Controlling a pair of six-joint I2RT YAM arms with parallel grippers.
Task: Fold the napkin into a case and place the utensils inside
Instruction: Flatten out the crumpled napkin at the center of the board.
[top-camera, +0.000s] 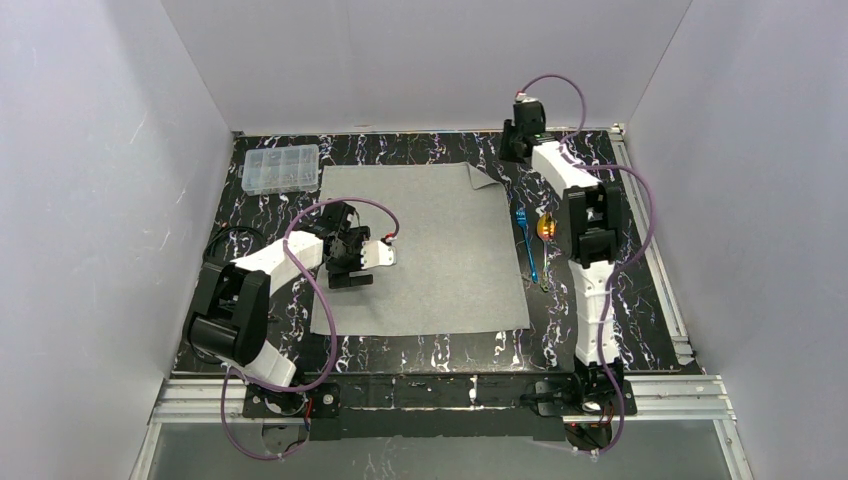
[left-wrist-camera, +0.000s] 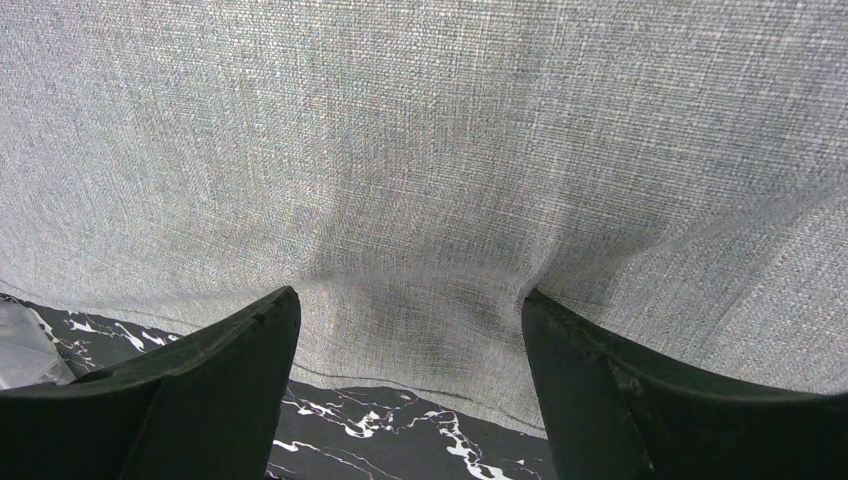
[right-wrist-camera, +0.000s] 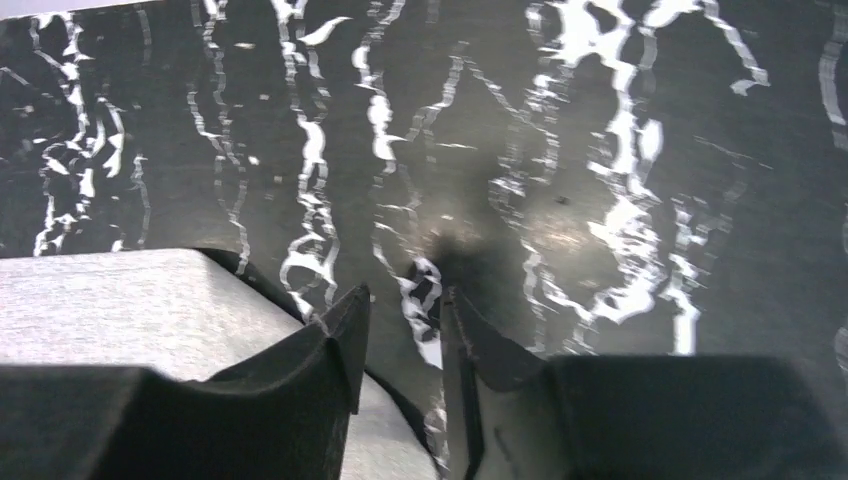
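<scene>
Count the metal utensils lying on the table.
2: a blue fork just off the napkin's right edge, and a gold-orange spoon beside it, next to the right arm, which may hide others.

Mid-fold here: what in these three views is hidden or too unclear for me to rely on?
- Gold-orange metal utensil: top view only, tiny, right arm overlapping it.
- Slim blue metal utensil: top view only, too small to tell its type.
- Light-grey cloth napkin: its curled far-right corner's underside is hidden; left wrist view cuts off its edges.
- Clear plastic compartment box: contents too small.
- Right gripper: top view, hidden under its own wrist.
</scene>
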